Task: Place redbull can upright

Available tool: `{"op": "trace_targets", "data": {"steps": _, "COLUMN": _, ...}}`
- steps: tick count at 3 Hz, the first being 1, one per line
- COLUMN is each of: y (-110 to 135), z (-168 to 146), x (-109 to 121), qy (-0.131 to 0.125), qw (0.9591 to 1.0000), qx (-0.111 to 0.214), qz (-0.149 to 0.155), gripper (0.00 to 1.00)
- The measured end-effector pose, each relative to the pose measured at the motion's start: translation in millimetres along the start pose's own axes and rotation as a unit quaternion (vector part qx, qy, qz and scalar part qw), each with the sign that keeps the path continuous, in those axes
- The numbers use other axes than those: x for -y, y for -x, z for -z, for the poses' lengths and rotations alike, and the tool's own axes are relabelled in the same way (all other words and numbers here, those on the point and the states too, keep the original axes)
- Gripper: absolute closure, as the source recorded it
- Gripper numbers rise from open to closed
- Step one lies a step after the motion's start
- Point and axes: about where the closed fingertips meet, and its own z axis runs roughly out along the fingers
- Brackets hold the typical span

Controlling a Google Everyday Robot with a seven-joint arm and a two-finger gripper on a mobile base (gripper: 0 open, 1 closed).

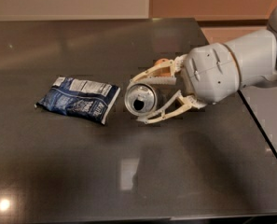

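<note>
Above the dark table [128,181], just right of the bag [79,99], the gripper [137,101] clasps the can [140,98] nearly upright; the grasp seems made, so next the wrist must turn it fully upright and set it down.

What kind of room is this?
Probably an office break area or test room: a dark glossy table, a plain beige wall behind, a snack bag, and the gripper holding the redbull can nearly upright beside it.
</note>
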Motion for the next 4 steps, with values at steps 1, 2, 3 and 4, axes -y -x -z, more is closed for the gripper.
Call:
{"op": "trace_targets", "data": {"steps": 1, "y": 13, "z": 4, "x": 0, "qy": -0.019, "qw": 0.9991, "qx": 0.034, "qz": -0.02, "gripper": 1.0}}
{"op": "trace_targets", "data": {"steps": 2, "y": 19, "z": 5, "x": -5, "qy": -0.021, "qw": 0.9967, "qx": 0.061, "qz": -0.048, "gripper": 1.0}}
{"op": "trace_targets", "data": {"steps": 3, "y": 13, "z": -2, "x": -19, "qy": -0.004, "qw": 0.9905, "qx": 0.099, "qz": -0.095, "gripper": 1.0}}
{"op": "trace_targets", "data": {"steps": 4, "y": 3, "z": -5, "x": -33, "qy": 0.022, "qw": 0.983, "qx": 0.127, "qz": -0.131, "gripper": 1.0}}
